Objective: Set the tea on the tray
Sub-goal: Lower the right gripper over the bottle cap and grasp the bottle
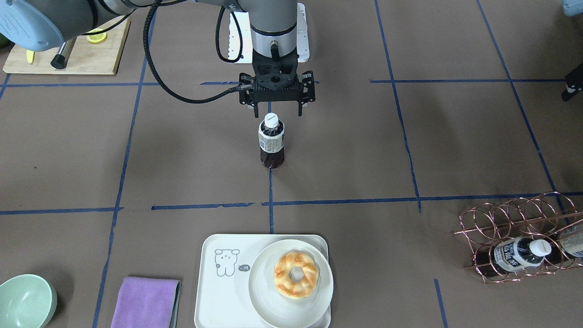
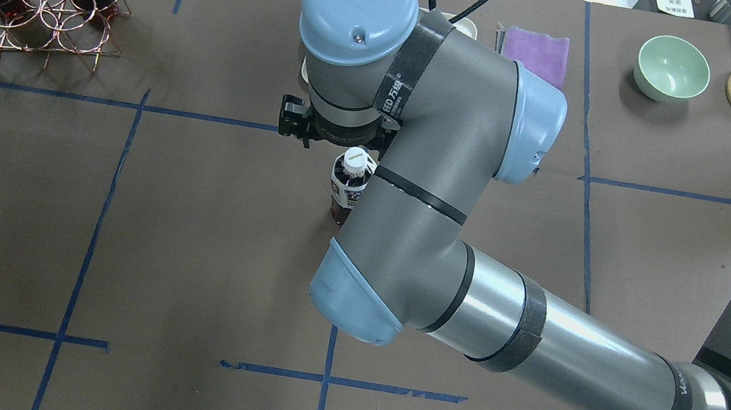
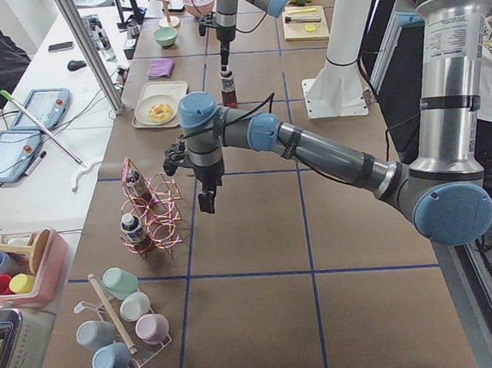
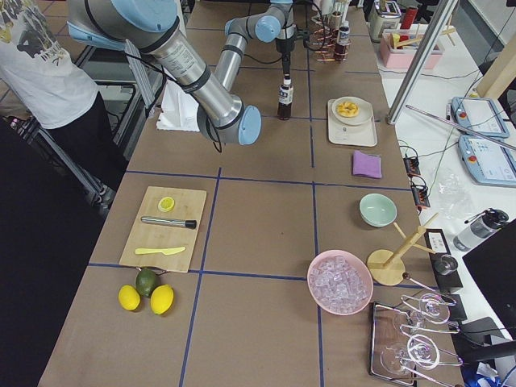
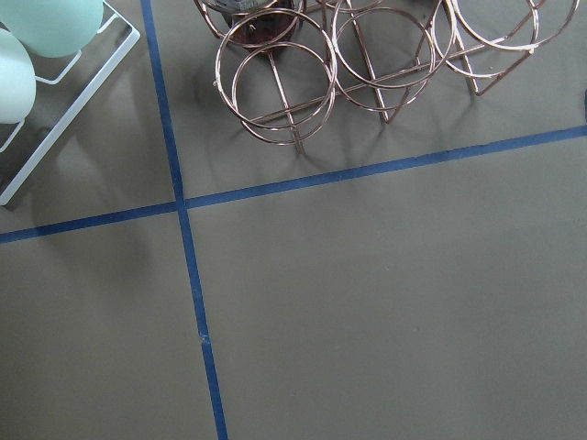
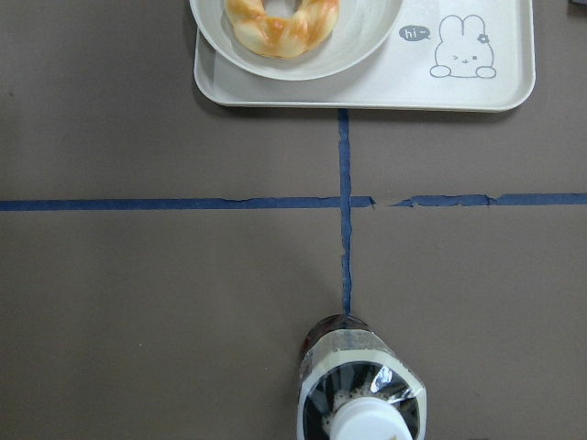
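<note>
Upright tea (image 2: 346,189) half-hidden behind right arm (image 2: 416,257)

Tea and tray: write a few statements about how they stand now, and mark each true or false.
1. The tea stands upright on the table, off the tray. True.
2. The right gripper is shut on the tea's cap. False: it is open, above the cap.
3. A plate with a doughnut sits on the tray. True.
4. The purple cloth lies on the tray. False: it lies on the table beside the tray.
</note>
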You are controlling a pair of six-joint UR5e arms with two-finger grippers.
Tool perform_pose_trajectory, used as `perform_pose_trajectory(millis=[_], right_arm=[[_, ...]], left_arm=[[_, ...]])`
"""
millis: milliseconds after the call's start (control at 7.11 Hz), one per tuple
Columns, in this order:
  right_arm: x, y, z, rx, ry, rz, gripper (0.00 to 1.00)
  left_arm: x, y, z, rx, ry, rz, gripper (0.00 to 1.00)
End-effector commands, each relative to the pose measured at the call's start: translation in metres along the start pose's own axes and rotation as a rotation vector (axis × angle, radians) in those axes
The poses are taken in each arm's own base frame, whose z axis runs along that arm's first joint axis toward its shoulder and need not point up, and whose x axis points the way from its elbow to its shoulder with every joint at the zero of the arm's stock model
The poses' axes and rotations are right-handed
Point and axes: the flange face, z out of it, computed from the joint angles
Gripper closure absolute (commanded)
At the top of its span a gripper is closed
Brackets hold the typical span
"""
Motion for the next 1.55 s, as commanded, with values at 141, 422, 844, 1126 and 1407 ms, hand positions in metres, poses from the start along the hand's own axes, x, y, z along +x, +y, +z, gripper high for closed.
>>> perform_pose_trajectory(millis=[141,422,844,1126,1407], right_arm=[[0.005,-0.002,0.016,-0.014,0.027,-0.007,0.05],[0.008,-0.002,0.020,-0.019,0.034,-0.006,0.28],[0.009,-0.001,0.024,-0.023,0.040,-0.006,0.44],[0.008,0.001,0.027,-0.029,0.042,-0.010,0.44],[0.006,0.002,0.024,-0.029,0.035,-0.012,0.66]], left_arm=[[0.000,0.000,0.000,-0.001,0.000,0.000,0.00],[-0.001,0.000,0.000,0.000,-0.002,0.000,0.00],[-0.001,0.000,0.001,-0.002,-0.002,-0.001,0.00],[-0.001,0.000,0.000,0.000,-0.002,0.000,0.00],[0.000,0.000,0.000,0.001,-0.001,0.001,0.00]])
